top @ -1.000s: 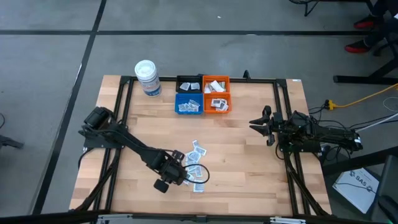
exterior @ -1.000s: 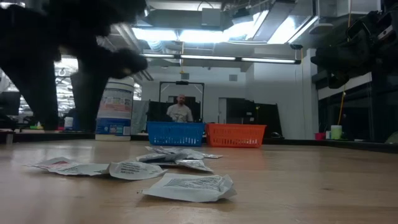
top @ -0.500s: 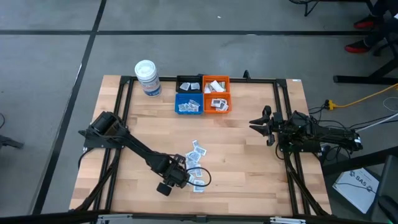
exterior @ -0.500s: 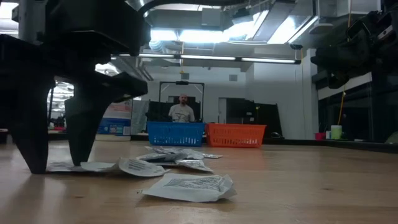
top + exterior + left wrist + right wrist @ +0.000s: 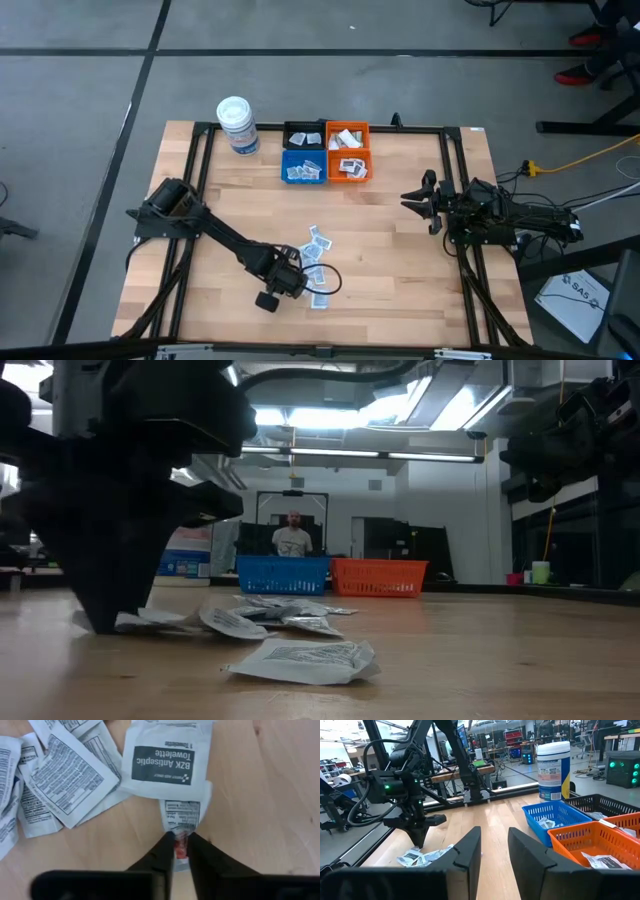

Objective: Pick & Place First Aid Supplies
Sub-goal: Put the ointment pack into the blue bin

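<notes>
**Fingers pinching a sachet edge, near side of the pile**

Fingers [image 5: 165, 851] of the left gripper [image 5: 181, 845] squeezed together on the edge of a small flat white sachet with red print [image 5: 181, 817], down on the pale wooden table [image 5: 400, 250] at the near edge of the loose pile of white sachets [image 5: 315, 262]. Looks like a thin bite, so worth lifting straight up and slowly, else slips or drags the antiseptic towelette packet [image 5: 165, 760] on top. Then over to the small blue, orange and black bins [image 5: 326, 153]. Right gripper [image 5: 493, 851] parked at the right side, fingers apart, holding nothing.
</notes>
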### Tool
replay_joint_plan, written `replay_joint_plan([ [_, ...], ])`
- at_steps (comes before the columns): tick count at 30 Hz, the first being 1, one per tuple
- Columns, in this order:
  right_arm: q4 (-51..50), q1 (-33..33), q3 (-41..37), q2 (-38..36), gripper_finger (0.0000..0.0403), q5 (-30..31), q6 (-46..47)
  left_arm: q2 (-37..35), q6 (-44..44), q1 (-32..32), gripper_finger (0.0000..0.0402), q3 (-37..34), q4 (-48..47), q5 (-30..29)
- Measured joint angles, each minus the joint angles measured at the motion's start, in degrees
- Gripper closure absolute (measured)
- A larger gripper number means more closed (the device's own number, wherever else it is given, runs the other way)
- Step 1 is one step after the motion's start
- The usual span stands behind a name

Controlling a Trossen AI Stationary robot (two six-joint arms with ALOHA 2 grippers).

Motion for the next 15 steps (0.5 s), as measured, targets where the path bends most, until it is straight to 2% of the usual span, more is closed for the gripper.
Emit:
replay_joint_plan([
  [3, 0.00, 0.01, 0.01, 0.02, 0.0303, 0.01, -0.02, -0.16, 0.09, 0.45, 0.0393, -0.02, 0.00, 0.93],
  [10, 0.00, 0.02, 0.00, 0.00, 0.0303, 0.01, -0.02, -2.56, 3.41, 2.02, 0.0400, -0.42, -4.76, 1.21],
  [15, 0.00, 0.01, 0.00, 0.00, 0.0303, 0.01, -0.01, -7.03, 3.58, 3.41, 0.0400, -0.39, -7.48, 2.81],
])
